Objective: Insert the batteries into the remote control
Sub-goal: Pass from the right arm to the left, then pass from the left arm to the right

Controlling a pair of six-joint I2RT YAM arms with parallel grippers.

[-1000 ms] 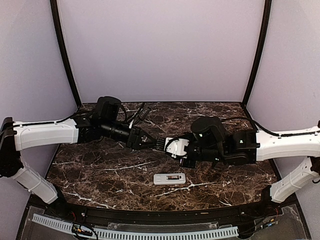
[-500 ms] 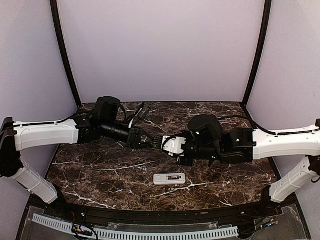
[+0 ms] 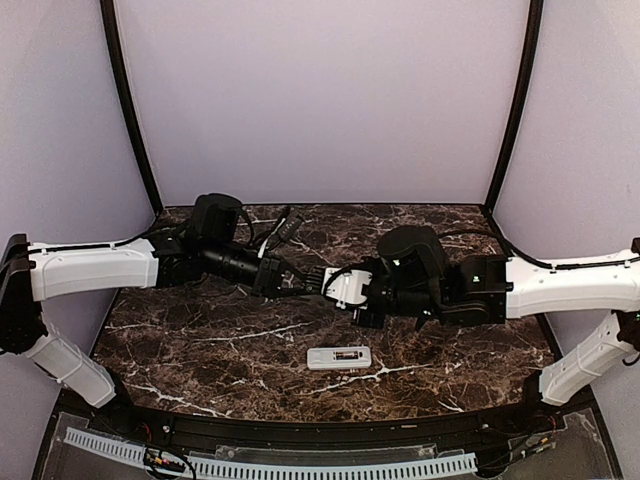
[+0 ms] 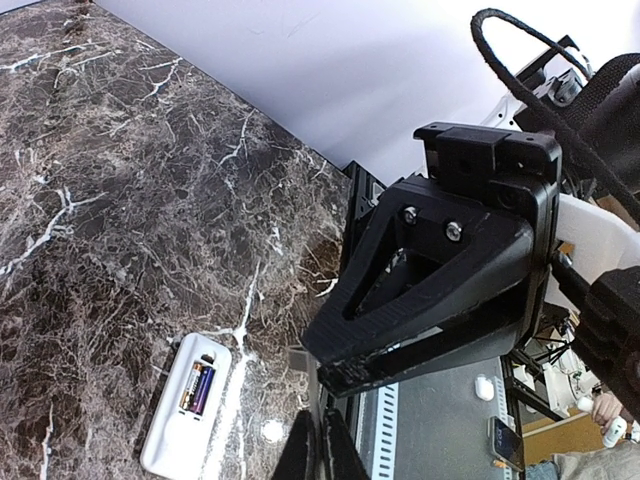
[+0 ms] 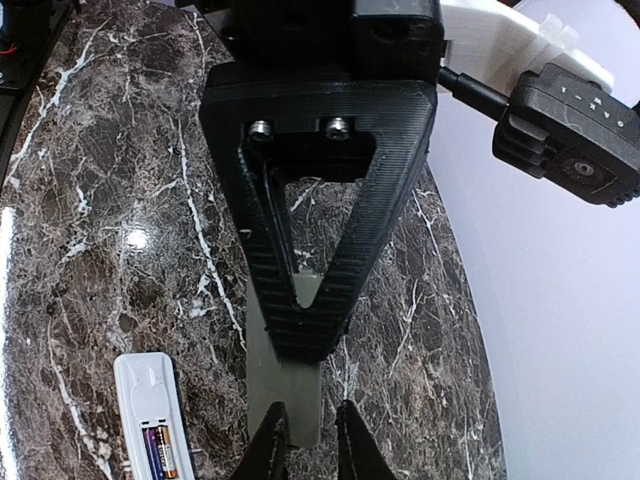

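The left hand (image 4: 320,450) and right hand (image 5: 308,440) both clamp the cover (image 5: 290,400), apparently swapping grip. The remote (image 3: 339,357) lies bay-up on the table (image 3: 200,340), batteries (image 4: 197,387) seated.

Left arm (image 3: 90,270): smooth white shell links, black joint housings, round black motor cap (image 3: 217,213) at the wrist end. Right arm (image 3: 570,285): same white shells, black blocks, white bracket (image 3: 350,288) by the wrist. Thin black cables (image 3: 275,228) along both; a braided black cable (image 4: 500,40) on the right one. Left gripper (image 4: 320,450) and right gripper (image 5: 308,445): matte black, ribbed printed texture. Fingers (image 5: 365,240) are triangular frames with an open middle, with two silver screws (image 5: 262,128) on the wide end. Black box (image 5: 575,135) on the left wrist, tiny white lettering, unreadable.
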